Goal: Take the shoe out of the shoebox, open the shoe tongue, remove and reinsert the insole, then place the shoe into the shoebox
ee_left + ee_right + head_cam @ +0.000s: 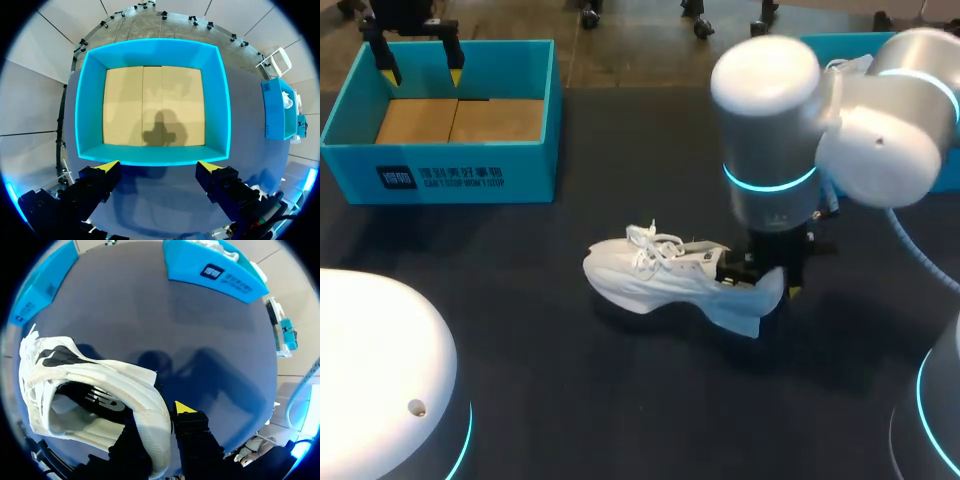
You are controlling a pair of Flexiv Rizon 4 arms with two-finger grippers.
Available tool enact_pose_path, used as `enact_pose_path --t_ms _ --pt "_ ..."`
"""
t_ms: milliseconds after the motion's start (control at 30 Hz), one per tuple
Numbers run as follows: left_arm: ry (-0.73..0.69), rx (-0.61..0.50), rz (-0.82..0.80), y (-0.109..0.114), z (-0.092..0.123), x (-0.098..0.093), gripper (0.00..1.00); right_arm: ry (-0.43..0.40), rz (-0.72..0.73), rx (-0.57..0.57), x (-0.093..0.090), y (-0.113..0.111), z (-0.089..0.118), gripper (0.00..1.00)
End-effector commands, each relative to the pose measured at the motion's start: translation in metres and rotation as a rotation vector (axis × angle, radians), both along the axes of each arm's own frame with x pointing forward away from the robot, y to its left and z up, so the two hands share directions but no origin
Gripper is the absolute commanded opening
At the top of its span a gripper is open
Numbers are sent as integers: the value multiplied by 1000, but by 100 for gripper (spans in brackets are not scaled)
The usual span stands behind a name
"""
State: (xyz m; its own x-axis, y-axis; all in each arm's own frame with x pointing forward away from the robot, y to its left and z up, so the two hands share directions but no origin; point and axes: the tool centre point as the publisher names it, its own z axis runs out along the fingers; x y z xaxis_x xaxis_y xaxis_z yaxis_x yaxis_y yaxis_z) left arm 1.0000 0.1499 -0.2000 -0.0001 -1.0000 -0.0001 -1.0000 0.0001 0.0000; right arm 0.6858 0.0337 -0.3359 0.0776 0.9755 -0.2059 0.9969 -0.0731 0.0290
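Note:
A white laced shoe [660, 280] is held just above the dark table near the middle, toe pointing left. My right gripper [760, 280] comes down from above and is shut on the shoe's heel collar. In the right wrist view the collar [150, 415] sits between the fingers, one yellow fingertip [184, 407] shows outside it and the other is hidden by the shoe [100, 385]. The open blue shoebox [450, 160] stands at the back left, its brown bottom bare. My left gripper [420, 72] hangs open above the box's far side, and the left wrist view looks down into the shoebox [155, 52] past that gripper [159, 167].
A second blue box [840, 45] with something white in it stands at the back right, behind my right arm; the wrist views show this box [275, 110] [215, 270] too. My arms' white bases fill the near corners.

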Motion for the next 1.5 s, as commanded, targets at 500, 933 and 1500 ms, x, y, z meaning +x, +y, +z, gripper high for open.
enact_pose_path --t_ms 500,933,1500 --pt "0 0 0 0 0 0 100 26 12 -15 16 -1 -59 85" --pt "0 0 0 0 0 0 100 -4 131 60 13 -4 0 100" --pt "0 0 0 0 0 0 100 13 634 110 21 -1 43 100"
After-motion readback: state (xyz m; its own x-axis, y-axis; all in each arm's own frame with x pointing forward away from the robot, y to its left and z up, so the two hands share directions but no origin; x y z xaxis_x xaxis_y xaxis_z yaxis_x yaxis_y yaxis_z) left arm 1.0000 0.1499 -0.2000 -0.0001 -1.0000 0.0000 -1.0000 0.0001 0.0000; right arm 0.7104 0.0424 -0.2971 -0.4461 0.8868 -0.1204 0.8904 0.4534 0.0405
